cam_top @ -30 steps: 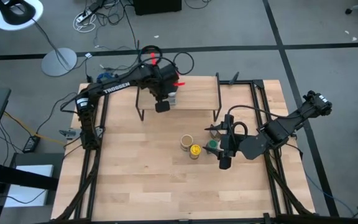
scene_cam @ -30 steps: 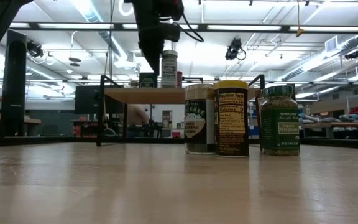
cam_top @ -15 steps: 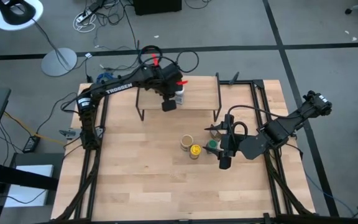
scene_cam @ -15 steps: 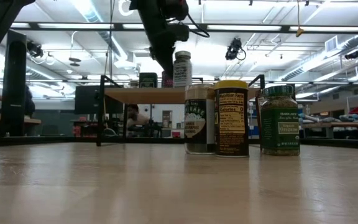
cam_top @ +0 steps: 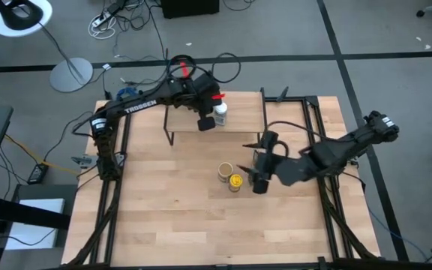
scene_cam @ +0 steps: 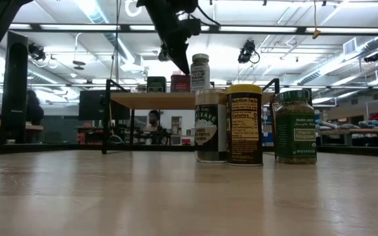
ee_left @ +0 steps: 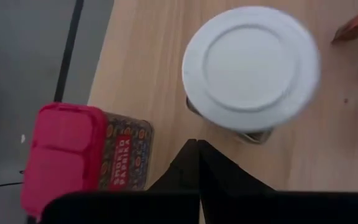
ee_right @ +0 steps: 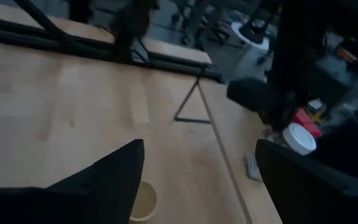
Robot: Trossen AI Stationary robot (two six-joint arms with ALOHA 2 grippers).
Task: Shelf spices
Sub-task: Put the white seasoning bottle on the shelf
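Note:
The shelf (cam_top: 240,120) stands at the table's far side. On its board (scene_cam: 136,99) stand a dark tin (scene_cam: 156,84), a red tin (scene_cam: 180,82) (ee_left: 79,155) and a white-lidded jar (cam_top: 220,112) (scene_cam: 200,72) (ee_left: 250,62). My left gripper (cam_top: 207,122) (ee_left: 197,146) is shut, just left of that jar. On the table stand a tan-capped jar (cam_top: 225,172) (scene_cam: 210,124), a yellow-lidded jar (cam_top: 235,181) (scene_cam: 244,124) and a green jar (scene_cam: 295,128). My right gripper (cam_top: 259,182) (ee_right: 199,146) is open above the green jar, which it hides in the high view. My left gripper rests its shut fingertips (ee_left: 196,155) against the white-lidded jar's side wall (ee_left: 229,127), low on the side facing the table's left. The fingers come slanting down from above and from the left. The jar stands upright on the shelf board.
The shelf's black legs (cam_top: 263,139) (ee_right: 191,106) stand between the jars on the table and the far edge. Bare table lies toward the near edge (cam_top: 201,232). People and furniture show in the room behind the table (scene_cam: 153,121).
My left gripper has moved toward the table's right along the shelf, staying shut, and the white-lidded jar has slid upright to the right ahead of it, past the red tin. My right gripper has swung toward the table's left over the green jar and turned toward the shelf.

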